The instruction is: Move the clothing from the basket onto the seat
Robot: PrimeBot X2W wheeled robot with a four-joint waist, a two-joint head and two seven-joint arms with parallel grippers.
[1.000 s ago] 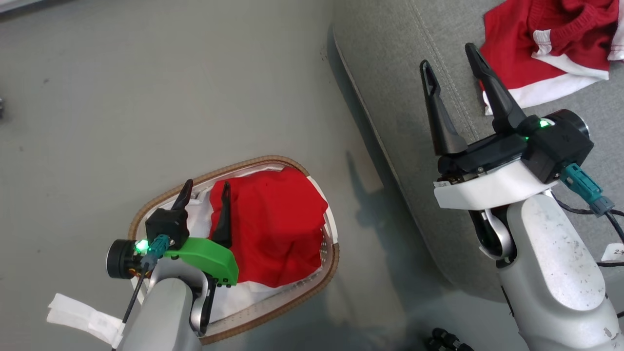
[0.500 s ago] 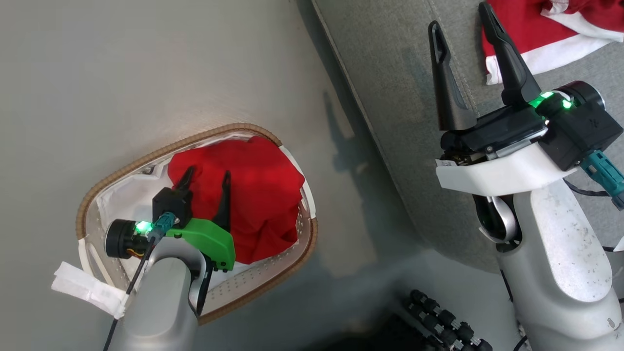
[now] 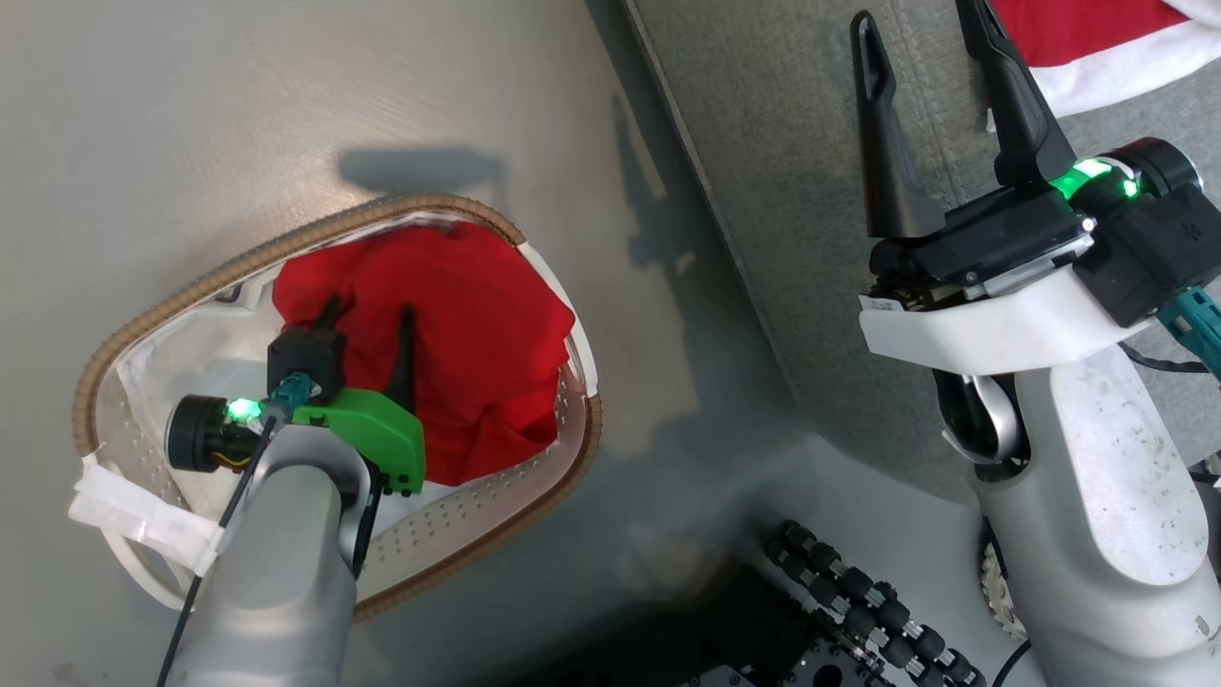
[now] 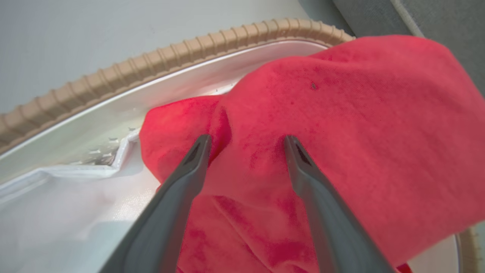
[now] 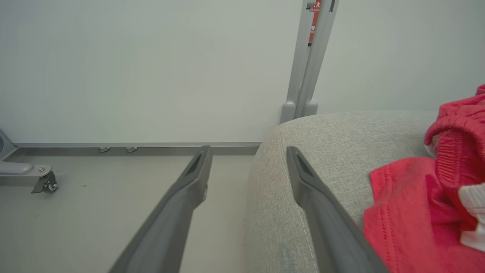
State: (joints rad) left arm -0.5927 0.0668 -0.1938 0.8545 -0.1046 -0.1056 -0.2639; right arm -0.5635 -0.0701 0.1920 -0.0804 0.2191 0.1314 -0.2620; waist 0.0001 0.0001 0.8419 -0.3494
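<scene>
Left pincer wide open, holding nothing; tips straddle a raised fold of the plain bright red soft garment, contact unconfirmed. It's bunched, with no clear long axis, dead ahead in the white perforated plastic basket with a brown rim. My left arm's nearer. Right pincer wide, empty, over the grey woven sofa seat.

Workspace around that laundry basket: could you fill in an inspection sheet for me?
Surface: grey floor; grey seat beside the basket.
Job's things: plain red garment in basket; red-and-white garment on seat.
Clutter: white liner in the basket; white tape on the left arm.
Tools: left tool open, fingers at the plain garment; right tool open over the seat, empty.
Cables: black cable along left forearm; teal plug at right wrist.
Surroundings: white wall, metal post, caster.
</scene>
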